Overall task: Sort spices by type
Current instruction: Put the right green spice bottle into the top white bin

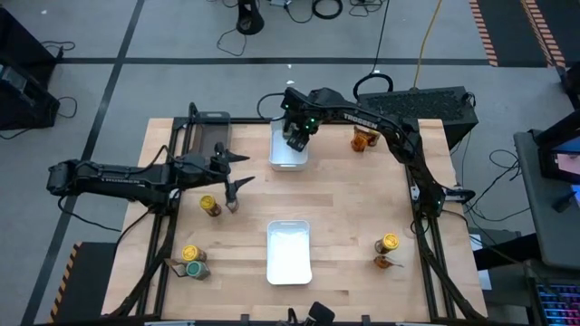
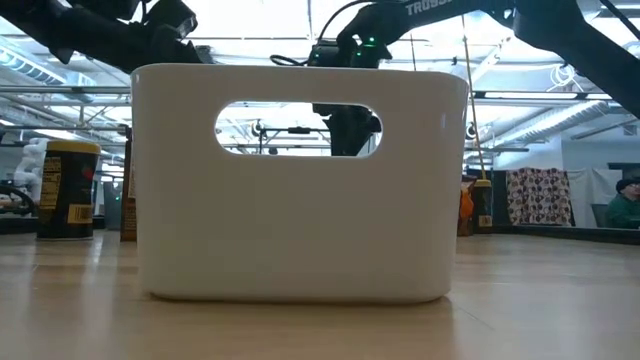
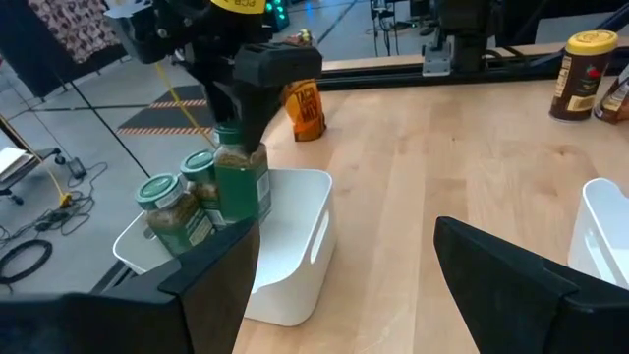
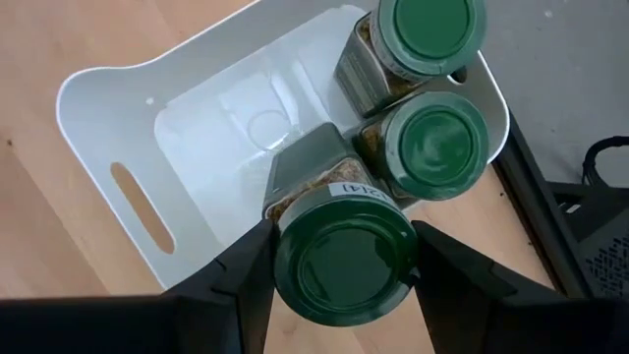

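My right gripper (image 1: 294, 138) hangs over the far white bin (image 1: 288, 159), shut on a green-lidded jar (image 3: 241, 182). Two more green-lidded jars (image 4: 433, 146) (image 4: 432, 28) stand in one end of that bin. My left gripper (image 1: 236, 177) is open and hovers right of a yellow-lidded jar (image 1: 210, 206) that stands on the table. Other spices stand on the table: a yellow-lidded jar (image 1: 189, 254) and a green-lidded jar (image 1: 195, 269) near left, a yellow-lidded jar (image 1: 390, 243) with a packet (image 1: 384, 263) near right, and an orange packet and a yellow-lidded jar at the far edge. My right gripper holds the green-lidded jar by its lid end (image 4: 344, 261), pinched between the two fingers (image 4: 241, 270), one on either side. The fingers come from above, pointing down. The jar hangs upright with its base (image 3: 241, 214) inside the bin; whether it rests on the floor I cannot tell.
A second white bin (image 1: 289, 252) stands at the near middle and fills the low view (image 2: 300, 185). A dark grey tray (image 1: 208, 127) lies at the far left. Bare wood (image 1: 353, 199) stretches between the bins and to the right.
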Tool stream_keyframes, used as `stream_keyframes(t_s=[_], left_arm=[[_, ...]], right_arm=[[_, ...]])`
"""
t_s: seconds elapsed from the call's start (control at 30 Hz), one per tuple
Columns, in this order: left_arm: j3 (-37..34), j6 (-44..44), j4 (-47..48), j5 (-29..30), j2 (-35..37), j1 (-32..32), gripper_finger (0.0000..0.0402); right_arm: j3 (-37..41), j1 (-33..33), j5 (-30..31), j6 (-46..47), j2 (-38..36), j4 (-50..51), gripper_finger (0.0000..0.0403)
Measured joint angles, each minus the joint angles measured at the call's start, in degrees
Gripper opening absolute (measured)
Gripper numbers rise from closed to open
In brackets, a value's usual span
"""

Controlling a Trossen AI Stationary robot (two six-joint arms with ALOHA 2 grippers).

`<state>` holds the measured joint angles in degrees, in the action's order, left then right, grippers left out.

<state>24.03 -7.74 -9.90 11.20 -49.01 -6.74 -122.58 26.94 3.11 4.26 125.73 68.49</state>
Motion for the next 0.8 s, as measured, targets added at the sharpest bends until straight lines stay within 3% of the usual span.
stream_keyframes(t_s=[0.53,0.8], left_arm=[[0.0,0.0,0.2,-0.2,0.0,0.0,0.0311],[0.0,0.0,0.2,-0.2,0.0,0.0,0.0311]], right_arm=[[0.0,-0.2,-0.2,-0.6,3.5,0.7,0.0183],[0.0,-0.2,-0.2,-0.6,3.4,1.4,0.0239]])
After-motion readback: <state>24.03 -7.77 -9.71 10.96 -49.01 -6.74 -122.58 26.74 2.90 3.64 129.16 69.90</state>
